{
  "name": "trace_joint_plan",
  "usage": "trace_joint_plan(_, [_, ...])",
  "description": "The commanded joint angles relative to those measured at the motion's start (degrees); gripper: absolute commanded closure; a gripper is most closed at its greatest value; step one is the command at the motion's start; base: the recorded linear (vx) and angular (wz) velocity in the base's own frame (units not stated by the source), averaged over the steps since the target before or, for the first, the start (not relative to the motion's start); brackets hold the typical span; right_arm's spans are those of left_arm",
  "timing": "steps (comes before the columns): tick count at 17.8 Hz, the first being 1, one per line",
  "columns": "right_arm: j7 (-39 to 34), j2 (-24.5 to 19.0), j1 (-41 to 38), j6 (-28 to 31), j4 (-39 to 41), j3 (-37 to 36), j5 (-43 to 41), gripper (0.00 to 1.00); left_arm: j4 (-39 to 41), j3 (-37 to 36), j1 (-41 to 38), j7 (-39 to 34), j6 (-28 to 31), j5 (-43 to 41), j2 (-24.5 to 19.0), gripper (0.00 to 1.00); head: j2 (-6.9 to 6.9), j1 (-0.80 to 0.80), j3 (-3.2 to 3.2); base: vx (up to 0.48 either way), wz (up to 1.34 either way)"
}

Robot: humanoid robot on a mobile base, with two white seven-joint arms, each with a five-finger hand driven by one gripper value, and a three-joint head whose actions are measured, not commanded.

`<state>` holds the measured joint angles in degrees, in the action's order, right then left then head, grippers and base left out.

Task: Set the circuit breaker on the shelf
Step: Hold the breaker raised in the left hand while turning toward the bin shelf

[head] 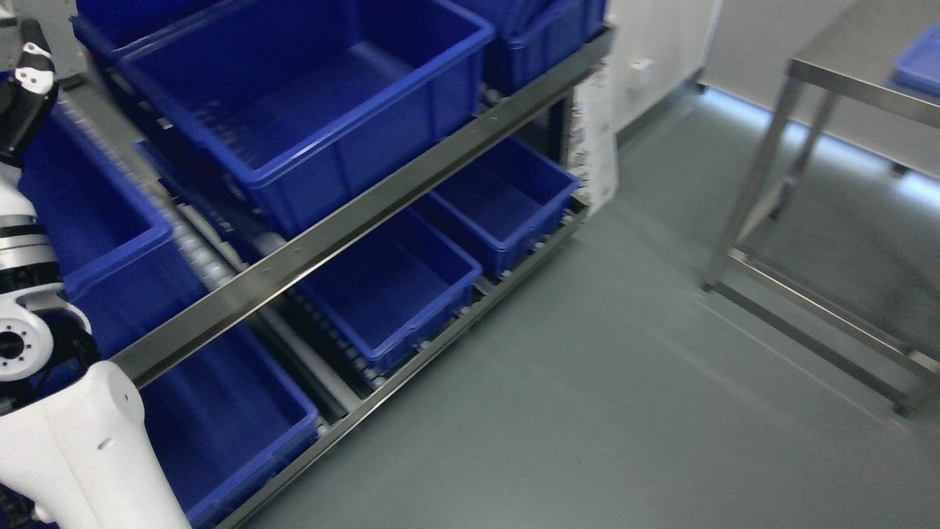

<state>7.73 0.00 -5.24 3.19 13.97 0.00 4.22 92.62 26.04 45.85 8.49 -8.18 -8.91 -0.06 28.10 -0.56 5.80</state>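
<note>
A steel roller shelf rack [345,220] fills the left half of the head view, tilted in the picture. It holds several empty blue plastic bins: a large one on the upper level [308,103], and smaller ones on the lower level [389,286] [499,198]. I see no circuit breaker in any bin or elsewhere. My left arm [81,448] rises along the left edge, white below and black above. Its hand [29,70] is at the top left corner, over the upper level, partly cut off by the picture's edge.
A steel table frame [764,169] stands at the right with a blue tray [922,62] on its top. Grey floor [624,382] lies between the rack and the table. A white wall with a socket [640,66] is behind.
</note>
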Motion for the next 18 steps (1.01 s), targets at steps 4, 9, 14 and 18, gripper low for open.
trace_joint_plan(4, [0.1,1.0,0.0,1.4,0.0,1.1,0.0,0.00,-1.8,-12.8,3.7,1.4,17.2,-2.3,-0.9,0.93,0.00,0.00,0.00,0.068,1.04])
trace_joint_plan(9, [0.0,1.0,0.0,1.3,0.0,1.1,0.0,0.00,-7.6,-16.2,0.2,4.0,17.8,-6.5,-0.9,0.93,0.01,0.00,0.00,-0.019,0.12])
trace_joint_plan(14, [0.1,1.0,0.0,1.4,0.0,1.1,0.0,0.00,-20.3,-12.9,8.6,-1.3,17.8,-16.5,-0.9,0.93,0.02,0.00,0.00,0.008,0.08])
trace_joint_plan(18, [0.1,1.0,0.0,1.4,0.0,1.1,0.0,0.00,-28.0,-13.3,15.4,-4.7,18.3,-19.2,-0.9,0.92,0.02,0.00,0.00,0.033,0.22])
